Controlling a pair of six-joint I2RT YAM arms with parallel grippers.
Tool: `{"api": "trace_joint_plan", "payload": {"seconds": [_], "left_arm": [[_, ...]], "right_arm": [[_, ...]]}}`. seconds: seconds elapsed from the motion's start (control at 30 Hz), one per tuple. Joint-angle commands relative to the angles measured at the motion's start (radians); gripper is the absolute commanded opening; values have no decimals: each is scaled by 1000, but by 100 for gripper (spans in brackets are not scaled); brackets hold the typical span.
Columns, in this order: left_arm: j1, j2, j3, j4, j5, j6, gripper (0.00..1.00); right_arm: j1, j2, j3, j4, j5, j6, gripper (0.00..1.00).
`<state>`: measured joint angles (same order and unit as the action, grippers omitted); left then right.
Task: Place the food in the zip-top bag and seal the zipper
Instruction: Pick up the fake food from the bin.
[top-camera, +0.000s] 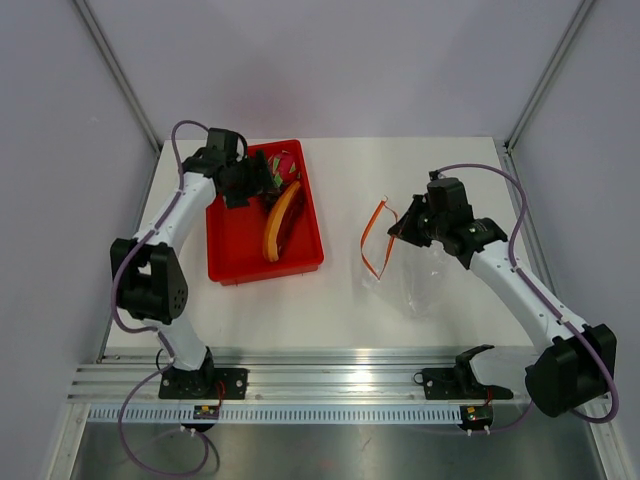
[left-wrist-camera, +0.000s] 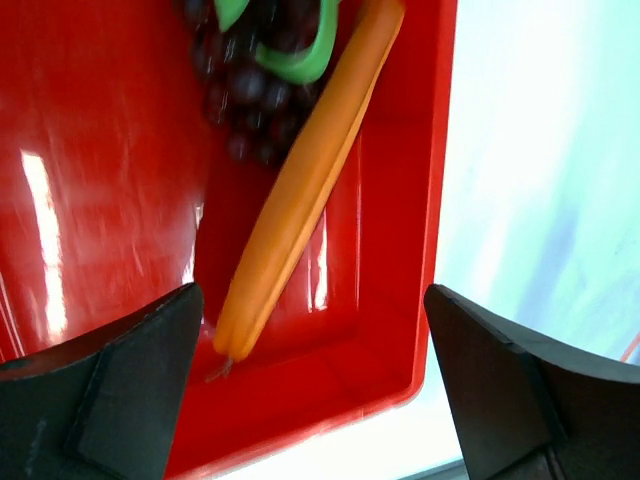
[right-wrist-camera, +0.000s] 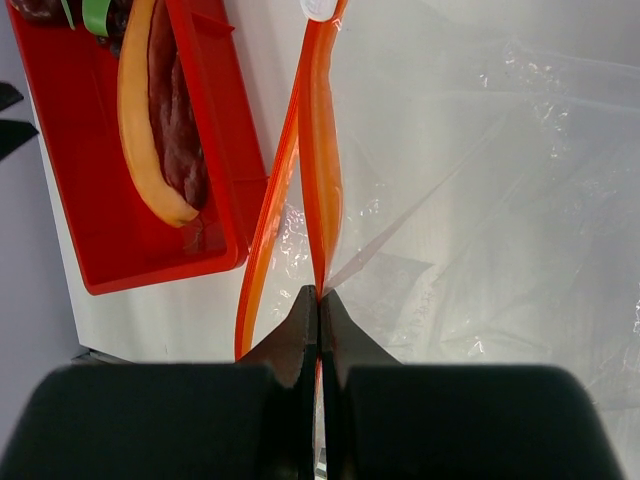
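The food lies in a red bin (top-camera: 235, 245): a long orange piece (top-camera: 280, 220), a dark red-brown piece (top-camera: 292, 225) beside it, and a pink-and-green piece (top-camera: 285, 165) at the far end. My left gripper (top-camera: 256, 182) hovers open and empty over the bin. In the left wrist view its gripper (left-wrist-camera: 320, 400) frames the orange piece (left-wrist-camera: 300, 190) and dark grapes (left-wrist-camera: 250, 100). The clear zip-top bag (top-camera: 420, 275) lies right of the bin, its mouth open. My right gripper (right-wrist-camera: 318, 295) is shut on one side of the orange zipper (right-wrist-camera: 315, 150) and holds it raised.
The red bin's near right corner (left-wrist-camera: 425, 360) shows in the left wrist view. The bin also shows in the right wrist view (right-wrist-camera: 90, 230), left of the bag (right-wrist-camera: 480, 200). White walls enclose the table on three sides.
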<state>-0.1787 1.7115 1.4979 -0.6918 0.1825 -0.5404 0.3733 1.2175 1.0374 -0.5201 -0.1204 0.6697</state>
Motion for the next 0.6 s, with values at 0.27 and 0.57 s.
{"api": "trace_joint_plan", "payload": {"seconds": [0.27, 0.57], "left_arm": [[-56, 365, 381, -213, -100, 178, 88], [-82, 418, 390, -201, 9, 178, 74]], "right_arm": [[7, 11, 35, 8, 1, -25, 0], [6, 34, 56, -4, 1, -28, 0]]}}
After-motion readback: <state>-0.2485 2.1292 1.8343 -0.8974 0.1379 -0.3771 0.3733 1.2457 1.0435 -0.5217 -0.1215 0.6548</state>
